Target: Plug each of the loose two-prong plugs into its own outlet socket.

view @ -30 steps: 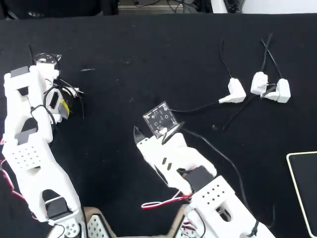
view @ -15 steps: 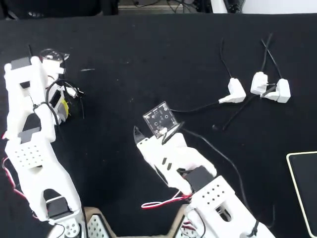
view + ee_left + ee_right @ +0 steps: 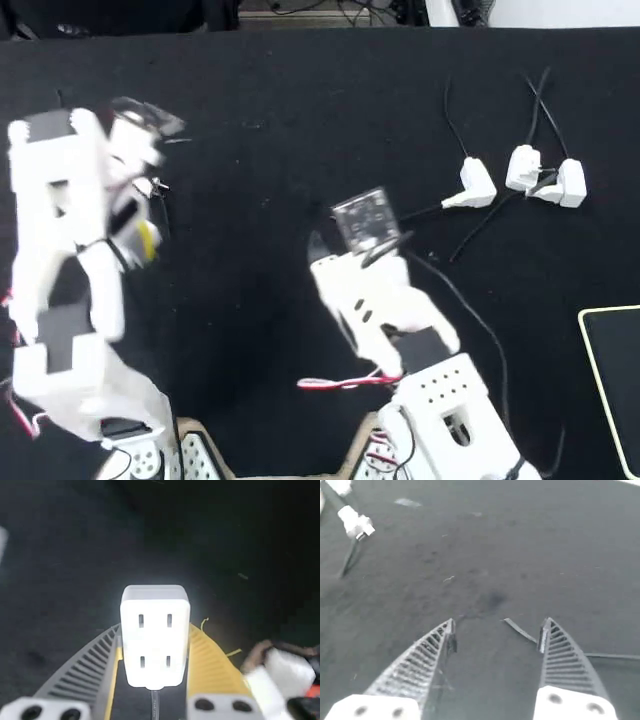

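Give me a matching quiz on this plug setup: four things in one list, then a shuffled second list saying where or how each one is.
Things:
1. outlet block
2. right pincer
3. three white outlet blocks
4. pale-rimmed dark slab

Places or states:
A. open and empty
B. at the right edge of the high view
C. clamped in the left pincer
D. loose on the black table, cords attached

Pairs: 1-C, 2-A, 3-D, 4-B
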Controlling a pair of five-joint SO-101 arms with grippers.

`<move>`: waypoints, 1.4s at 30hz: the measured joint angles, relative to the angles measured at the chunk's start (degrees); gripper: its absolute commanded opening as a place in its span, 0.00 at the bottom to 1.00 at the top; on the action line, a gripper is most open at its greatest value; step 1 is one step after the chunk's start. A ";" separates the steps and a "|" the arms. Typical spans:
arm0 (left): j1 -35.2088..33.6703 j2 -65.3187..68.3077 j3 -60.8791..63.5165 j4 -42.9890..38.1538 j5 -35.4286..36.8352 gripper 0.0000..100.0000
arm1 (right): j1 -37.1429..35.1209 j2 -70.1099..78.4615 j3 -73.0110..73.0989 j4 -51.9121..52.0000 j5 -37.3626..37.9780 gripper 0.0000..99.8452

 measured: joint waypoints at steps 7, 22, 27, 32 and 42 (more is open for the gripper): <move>15.47 -12.31 27.34 -10.99 -0.26 0.03 | 11.60 -7.03 0.00 2.29 -5.98 0.25; 32.09 -15.56 42.90 -31.82 9.14 0.23 | 13.36 -15.74 1.05 3.60 -7.03 0.25; 29.63 -16.79 38.24 -23.56 8.35 0.23 | 11.87 -15.82 1.67 3.60 -7.03 0.25; 27.16 -17.05 33.93 -13.27 6.33 0.20 | 11.87 -15.82 1.93 3.60 -7.03 0.25; 15.03 -17.05 46.42 -20.13 4.40 0.18 | 11.87 -15.82 1.93 3.60 -7.03 0.25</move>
